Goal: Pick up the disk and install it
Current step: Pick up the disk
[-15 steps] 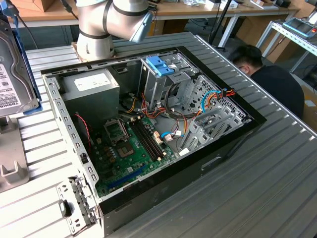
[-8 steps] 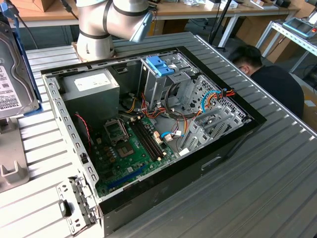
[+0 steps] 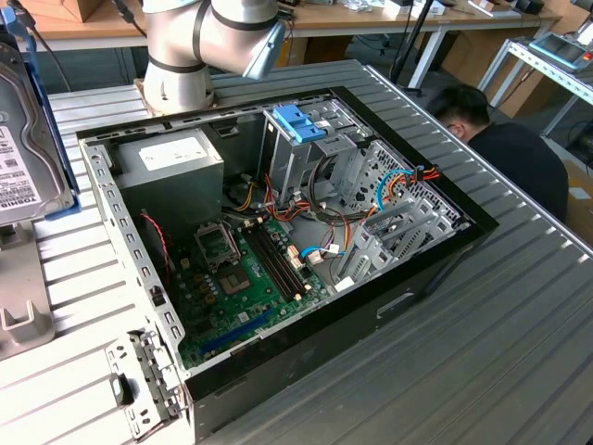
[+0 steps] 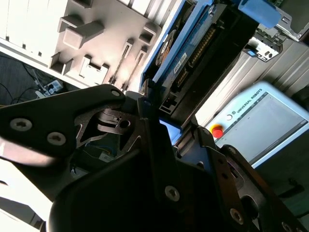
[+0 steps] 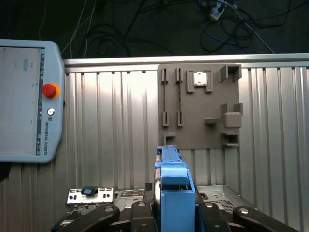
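I am holding the disk [image 5: 173, 181] in the gripper [image 5: 176, 215]. The jaws are pressing on its two flat sides, closed on it. In the first wrist view its light blue frame is standing on edge between them. In the second wrist view the grey body and the connector end are reaching out past the fingers [image 4: 148, 113].

Behind the disk, the grey holder plate [image 5: 200, 106] is lying on the ribbed table [image 5: 111, 121], and its slots are looking free. I judge that the disk is hanging clear of the plate, not touching it. A control tablet [image 5: 24, 96] is lying on the table beside the plate, a little apart.

In the exterior view the disk is hanging at the exterior view's left edge. The open computer case [image 3: 102, 185] is lying well apart from it, toward the exterior view's right. Inside the case, at its far side, the metal drive cage [image 3: 289, 167] is standing with a blue latch [image 3: 298, 125] on top, and coloured cables [image 3: 324, 209] are running just beside it. Farther behind the table a person [image 3: 510, 158] is crouching.

So I am judging the pick-up as done and the carrying as the step in hand. Nothing of the installing is showing yet. I think the move to the cage is asking for the frame to line up with the cage opening. It is also asking for a path clear of the cables and the case wall.
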